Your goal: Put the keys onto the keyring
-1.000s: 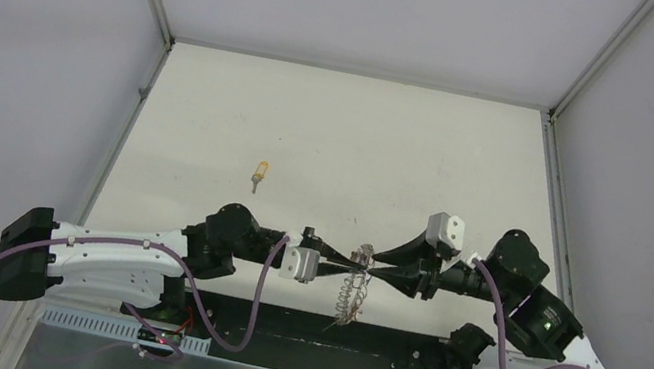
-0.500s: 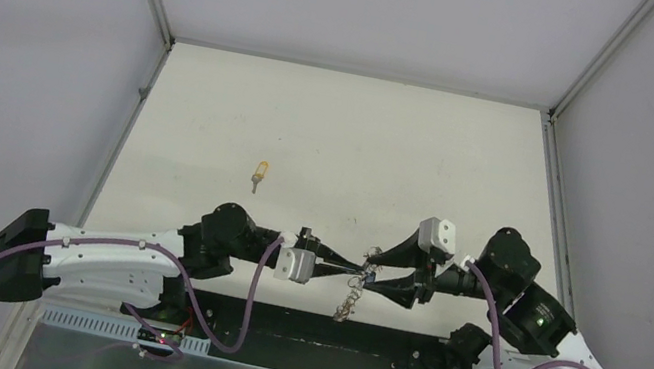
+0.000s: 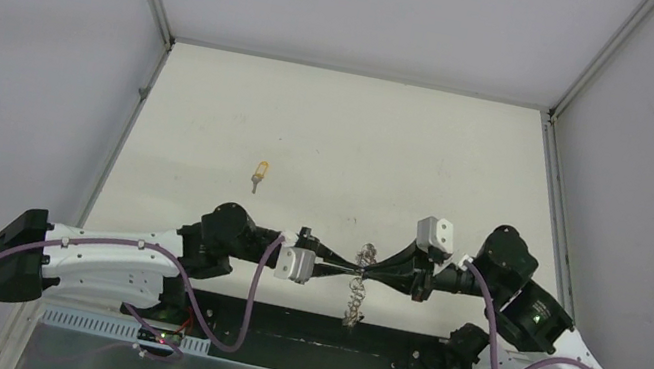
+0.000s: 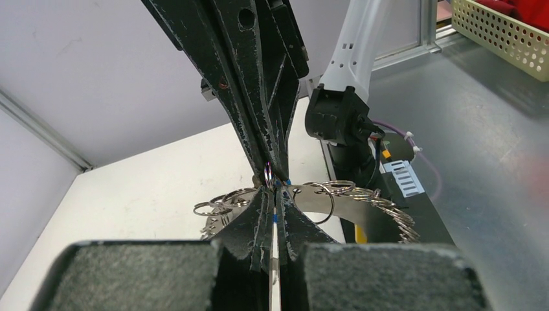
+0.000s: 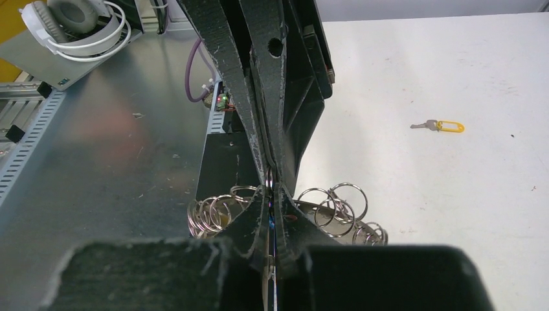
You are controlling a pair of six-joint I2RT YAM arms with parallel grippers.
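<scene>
The keyring (image 3: 353,299) hung in the air, its top caught where the two grippers met tip to tip and its floppy coils trailing down from that point toward the arm bases. The left gripper (image 3: 351,267) lay level on the keyring's left side, jaws pressed fully together on the top of the keyring, with only a hairline slit between the fingers in its own wrist view. The right gripper (image 3: 372,269) lay level on the keyring's right side, nose to nose with the left gripper, its jaws also pressed together at the top of the keyring. Whether it pinched a coil or something smaller could not be told. In both wrist views loose silver loops of the keyring fanned out to either side of the joined tips, and a blue sliver (image 5: 272,223) showed in the slit between the fingers, too small to make out what it was.

The yellow key (image 3: 259,174) lay flat on the table (image 3: 363,130), well apart from the keyring, beyond it and off to its left, touching neither gripper. Its silver blade pointed toward the near side and its yellow head away
</scene>
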